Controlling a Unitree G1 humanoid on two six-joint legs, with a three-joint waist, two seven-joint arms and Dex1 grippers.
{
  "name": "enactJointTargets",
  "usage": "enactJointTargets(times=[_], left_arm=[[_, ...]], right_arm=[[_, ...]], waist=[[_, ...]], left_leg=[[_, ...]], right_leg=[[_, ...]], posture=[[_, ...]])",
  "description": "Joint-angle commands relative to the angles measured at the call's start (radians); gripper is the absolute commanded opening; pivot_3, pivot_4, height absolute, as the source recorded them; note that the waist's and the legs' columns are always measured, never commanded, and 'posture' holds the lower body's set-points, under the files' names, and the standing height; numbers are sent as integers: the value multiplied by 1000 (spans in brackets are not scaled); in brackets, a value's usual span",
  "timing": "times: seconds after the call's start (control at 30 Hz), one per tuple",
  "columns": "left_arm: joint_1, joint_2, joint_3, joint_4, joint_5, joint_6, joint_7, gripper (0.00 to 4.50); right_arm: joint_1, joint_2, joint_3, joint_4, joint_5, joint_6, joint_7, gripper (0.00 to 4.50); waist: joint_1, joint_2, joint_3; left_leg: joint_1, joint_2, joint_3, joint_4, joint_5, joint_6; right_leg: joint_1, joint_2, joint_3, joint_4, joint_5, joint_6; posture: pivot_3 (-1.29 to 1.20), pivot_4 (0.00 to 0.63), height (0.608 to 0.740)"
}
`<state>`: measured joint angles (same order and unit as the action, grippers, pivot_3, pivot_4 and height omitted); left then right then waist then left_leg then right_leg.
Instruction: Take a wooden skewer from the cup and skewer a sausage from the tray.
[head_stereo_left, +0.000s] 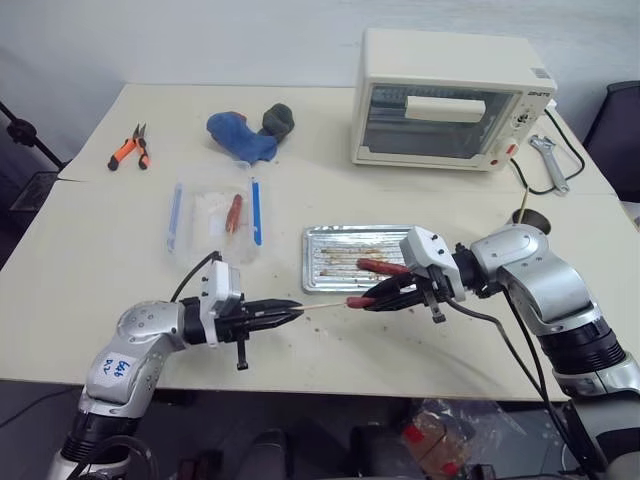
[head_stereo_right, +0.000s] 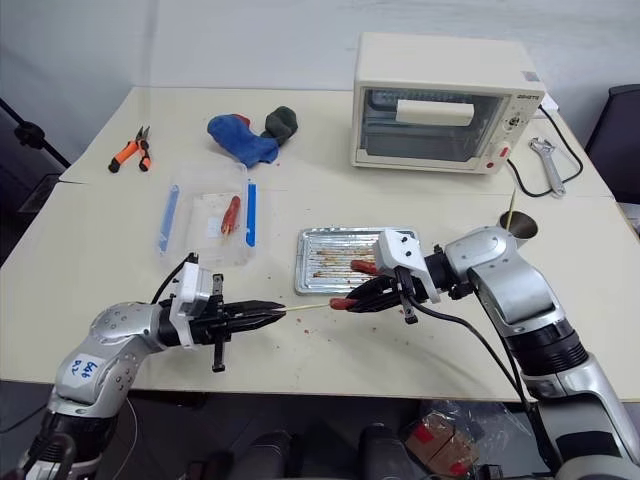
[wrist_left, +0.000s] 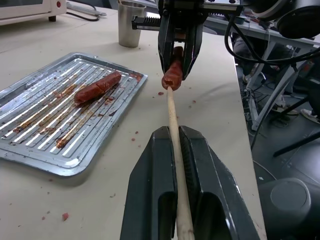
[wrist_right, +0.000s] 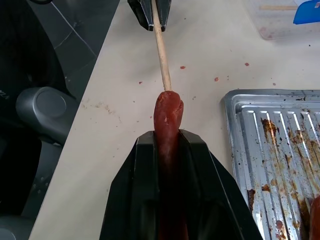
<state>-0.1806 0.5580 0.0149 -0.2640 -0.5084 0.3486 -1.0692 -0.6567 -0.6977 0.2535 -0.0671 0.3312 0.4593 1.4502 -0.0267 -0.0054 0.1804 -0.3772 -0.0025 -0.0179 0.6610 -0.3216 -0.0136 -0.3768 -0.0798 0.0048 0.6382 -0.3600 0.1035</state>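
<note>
Nearest the head camera, over the front edge of the smooth beige table (head_stereo_left: 90, 250), the left gripper (head_stereo_left: 290, 311) has its two black, wedge-shaped fingers clamped on the wooden skewer (head_stereo_left: 322, 306), a thin, straight, pale tan stick that runs level towards the other arm. Facing it, the right gripper (head_stereo_left: 368, 299) pinches a slim, glossy red-brown sausage (wrist_right: 167, 120) lengthwise between its matte black fingers, the rounded end sticking out past the tips. The skewer's point meets that end of the sausage; in the wrist views it looks just pressed into the meat, though how deep it goes cannot be told. Just behind the two grippers lies the tray (head_stereo_left: 315, 262), a shiny silver rectangle with a raised rim and a ridged base streaked with greasy brown stains, and a second dark sausage (wrist_left: 98, 87) resting on its ribs. To the right of the tray, near the table's edge, stands the small tapered cup (head_stereo_right: 521, 226) with a stick rising from it. Farther back sit a clear plastic box (head_stereo_left: 215, 215) with blue edges holding one reddish piece, a boxy cream toaster oven (head_stereo_left: 450, 100) with a glass door, a crumpled blue and dark cloth (head_stereo_left: 245, 132), orange-handled pliers (head_stereo_left: 130, 148) and a metal wrench (head_stereo_left: 548, 162).
</note>
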Motion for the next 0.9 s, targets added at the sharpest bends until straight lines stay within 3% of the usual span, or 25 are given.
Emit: enactJointTargets(times=[0.03, 0.47, 0.9], left_arm=[[-19, -2, -18, -47, -28, -12, -18, 0], [33, 92, 54, -54, -67, -6, -77, 0], [38, 87, 46, -57, -72, -9, -65, 0]], right_arm=[[0, 30, 25, -82, 46, -36, 46, 488], [2, 3, -4, -27, 40, -54, 53, 488], [9, -6, -4, -15, 37, -58, 55, 488]], waist=[[0, 0, 0], [0, 0, 0], [0, 0, 0]], left_leg=[[0, 0, 0, 0, 0, 0], [0, 0, 0, 0, 0, 0], [0, 0, 0, 0, 0, 0]], right_leg=[[0, 0, 0, 0, 0, 0], [0, 0, 0, 0, 0, 0], [0, 0, 0, 0, 0, 0]], posture=[[0, 150, 740], [0, 150, 740], [0, 150, 740]])
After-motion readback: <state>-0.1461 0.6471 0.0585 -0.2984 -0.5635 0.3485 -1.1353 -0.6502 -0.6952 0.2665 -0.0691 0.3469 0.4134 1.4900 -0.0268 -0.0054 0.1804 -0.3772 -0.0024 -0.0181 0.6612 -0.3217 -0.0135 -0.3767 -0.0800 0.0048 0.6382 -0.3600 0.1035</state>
